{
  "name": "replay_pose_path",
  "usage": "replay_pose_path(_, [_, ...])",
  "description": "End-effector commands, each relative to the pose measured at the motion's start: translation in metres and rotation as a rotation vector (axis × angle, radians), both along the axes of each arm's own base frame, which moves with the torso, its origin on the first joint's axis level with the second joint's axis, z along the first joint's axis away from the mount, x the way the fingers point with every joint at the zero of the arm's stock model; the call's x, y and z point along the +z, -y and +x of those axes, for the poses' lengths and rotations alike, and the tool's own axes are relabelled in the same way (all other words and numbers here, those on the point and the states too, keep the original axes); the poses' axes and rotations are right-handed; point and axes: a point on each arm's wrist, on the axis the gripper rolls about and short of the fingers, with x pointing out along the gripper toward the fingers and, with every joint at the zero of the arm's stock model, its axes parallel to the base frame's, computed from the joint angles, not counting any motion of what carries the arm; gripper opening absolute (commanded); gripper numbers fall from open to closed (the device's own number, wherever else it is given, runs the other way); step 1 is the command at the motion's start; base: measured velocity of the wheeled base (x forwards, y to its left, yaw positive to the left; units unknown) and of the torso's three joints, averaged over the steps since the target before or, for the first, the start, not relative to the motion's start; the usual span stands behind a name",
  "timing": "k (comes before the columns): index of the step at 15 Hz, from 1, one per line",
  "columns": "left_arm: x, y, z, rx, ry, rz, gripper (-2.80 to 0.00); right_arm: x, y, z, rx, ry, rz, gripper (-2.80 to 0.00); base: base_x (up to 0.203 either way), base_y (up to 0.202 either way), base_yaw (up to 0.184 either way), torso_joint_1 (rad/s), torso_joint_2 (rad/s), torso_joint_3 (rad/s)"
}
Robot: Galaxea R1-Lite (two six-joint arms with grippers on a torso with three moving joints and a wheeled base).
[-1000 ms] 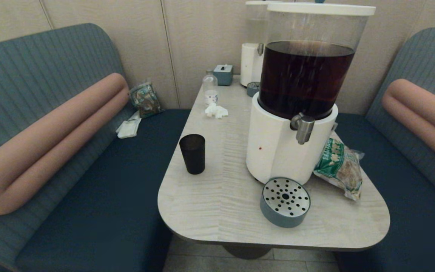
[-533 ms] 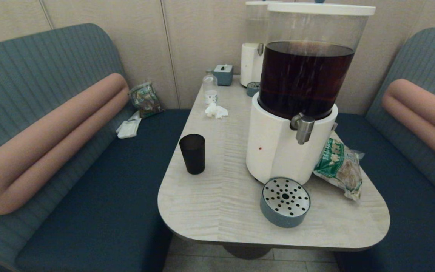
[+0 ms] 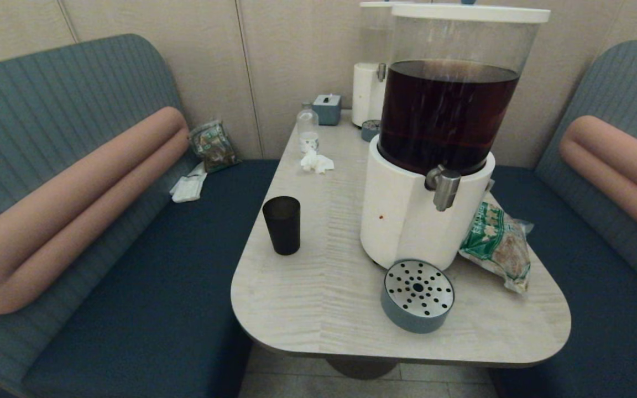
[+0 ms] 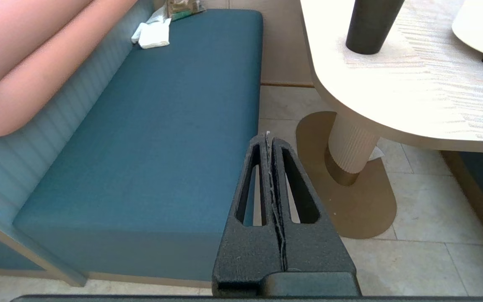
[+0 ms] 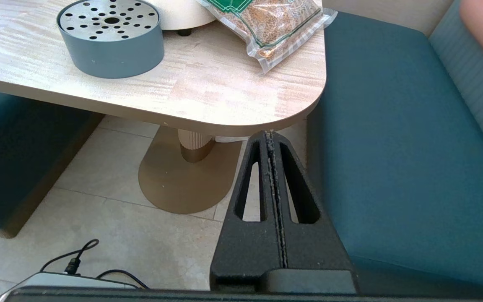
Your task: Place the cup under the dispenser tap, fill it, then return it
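The black cup (image 3: pixel 282 225) stands upright near the table's left edge, apart from the dispenser; its lower part shows in the left wrist view (image 4: pixel 371 25). The silver dispenser tap (image 3: pixel 443 187) juts from the big white-based dispenser (image 3: pixel 407 215) holding dark brown drink. No cup stands under the tap. My left gripper (image 4: pixel 270 138) is shut and empty, low over the floor beside the left bench, short of the table. My right gripper (image 5: pixel 270 135) is shut and empty, below the table's near right corner. Neither arm shows in the head view.
A round blue-grey drip tray (image 3: pixel 417 296) with a perforated steel top sits in front of the dispenser. A green snack bag (image 3: pixel 498 243) lies to its right. A slim white dispenser (image 3: pixel 368 94), small bottle (image 3: pixel 308 130), tissue and box stand at the back. Benches flank the table (image 3: pixel 307 309).
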Motion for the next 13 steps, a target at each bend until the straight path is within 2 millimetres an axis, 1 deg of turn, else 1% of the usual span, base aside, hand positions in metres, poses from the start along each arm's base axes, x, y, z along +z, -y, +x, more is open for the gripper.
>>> replay_pose_path(1, [-0.0001, 0.0000, 0.0001, 0.000, 0.000, 0.000, -2.80, -0.0004, 0.0000, -0.0001, 0.001, 0.001, -0.001, -2.80, 0.000, 0.000, 0.000, 0.000, 0.00, 0.000])
replay_pose_path(13, [0.0003, 0.0001, 0.0000, -0.003, 0.001, 0.010, -2.80, -0.0001, 0.0000, -0.0001, 0.001, 0.002, 0.002, -2.80, 0.000, 0.000, 0.000, 0.000, 0.00, 0.000])
